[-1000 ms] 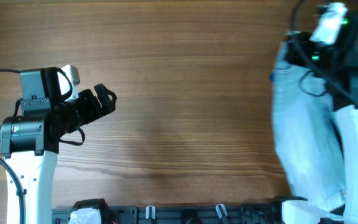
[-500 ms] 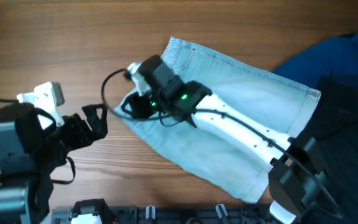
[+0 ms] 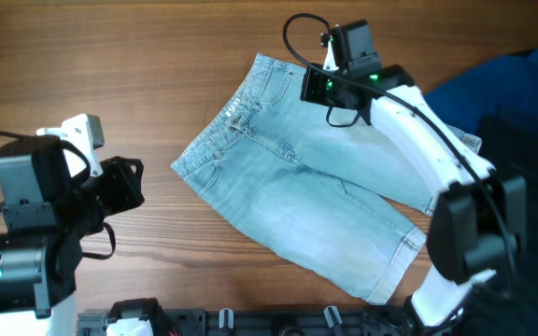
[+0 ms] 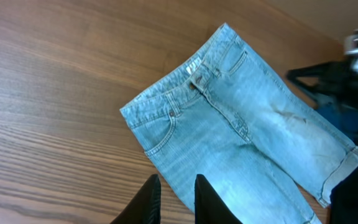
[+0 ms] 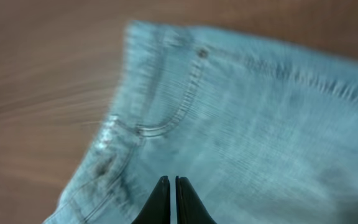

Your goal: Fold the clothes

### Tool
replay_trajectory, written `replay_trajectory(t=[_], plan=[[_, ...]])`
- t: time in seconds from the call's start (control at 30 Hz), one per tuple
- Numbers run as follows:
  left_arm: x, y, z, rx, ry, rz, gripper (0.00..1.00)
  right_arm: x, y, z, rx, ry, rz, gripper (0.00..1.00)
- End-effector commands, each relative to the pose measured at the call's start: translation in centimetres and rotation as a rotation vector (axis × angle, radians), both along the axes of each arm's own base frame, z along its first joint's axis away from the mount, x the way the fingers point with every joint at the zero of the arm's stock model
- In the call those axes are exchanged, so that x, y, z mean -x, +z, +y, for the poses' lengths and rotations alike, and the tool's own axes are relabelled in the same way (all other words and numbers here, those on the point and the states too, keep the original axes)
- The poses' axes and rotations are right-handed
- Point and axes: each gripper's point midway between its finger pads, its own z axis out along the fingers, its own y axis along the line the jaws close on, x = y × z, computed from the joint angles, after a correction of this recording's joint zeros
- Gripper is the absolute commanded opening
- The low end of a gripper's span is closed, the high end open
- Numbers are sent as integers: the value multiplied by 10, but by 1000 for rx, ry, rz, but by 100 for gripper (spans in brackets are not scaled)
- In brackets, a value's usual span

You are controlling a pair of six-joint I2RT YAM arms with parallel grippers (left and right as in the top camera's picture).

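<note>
The clothes, a pair of pale blue denim shorts (image 3: pixel 297 196), lie spread flat in the middle of the table, waistband toward the upper left and cuffed legs toward the lower right. My right gripper (image 3: pixel 304 89) hovers over the top corner of the waistband. In the right wrist view it (image 5: pixel 170 182) is shut with nothing pinched, above the blurred denim (image 5: pixel 260 124) near a pocket seam. My left gripper (image 3: pixel 129 182) stays left of the shorts. In its wrist view the fingers (image 4: pixel 174 185) stand a little apart and empty, at the edge of the shorts (image 4: pixel 241 118).
A dark blue cloth (image 3: pixel 502 84) and a black one (image 3: pixel 535 159) lie heaped at the table's right side, touching the shorts' leg hems. A black rail with clips (image 3: pixel 269 322) runs along the front edge. Bare wood (image 3: pixel 110 56) lies left and behind.
The shorts went from hanging at the right to lying spread across the middle. My right arm drew back from the left waistband to the top corner and shut. My left fingers narrowed.
</note>
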Motion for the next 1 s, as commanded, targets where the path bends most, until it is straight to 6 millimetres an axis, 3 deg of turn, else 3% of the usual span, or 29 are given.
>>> replay_trajectory(t=[0.0, 0.1, 0.2, 0.27, 0.33, 0.47, 0.53, 0.57, 0.63, 0.73, 0.8, 0.87, 0.93, 0.97], plan=[[0, 1, -3, 17, -15, 9, 18, -2, -70, 5, -45, -153, 184, 4], [3, -2, -3, 18, -14, 25, 20, 6, -121, 13, -95, -226, 325, 4], [4, -2, -3, 18, -14, 31, 24, 10, -145, 30, -180, -247, 401, 4], [4, -2, -3, 18, -14, 30, 24, 15, -156, 57, -248, -223, 434, 4], [4, -2, -3, 18, -14, 30, 25, 29, -165, 98, -292, -156, 445, 4], [5, -3, -3, 19, -14, 35, 27, 76, -174, 178, -300, 21, 422, 4], [6, -4, -4, 19, -14, 43, 31, 95, -171, 206, -296, 107, 382, 4], [7, -5, -4, 20, -14, 46, 37, 98, -165, 220, -307, 177, 329, 4], [8, -5, -4, 20, -14, 50, 63, 92, -142, 236, -354, 309, 222, 4], [8, -6, -4, 20, -14, 54, 79, 67, -93, 232, -407, 433, 79, 5], [8, -6, -3, 19, -13, 53, 85, 47, -57, 211, -400, 460, -8, 6], [8, -6, -3, 15, -10, 53, 84, 27, -17, 171, -324, 473, -107, 12], [7, -8, 2, -7, 8, 60, 44, 13, 12, 124, -211, 420, -159, 12], [6, -10, 4, -12, 13, 69, 12, 9, 20, 101, -157, 383, -164, 13]])
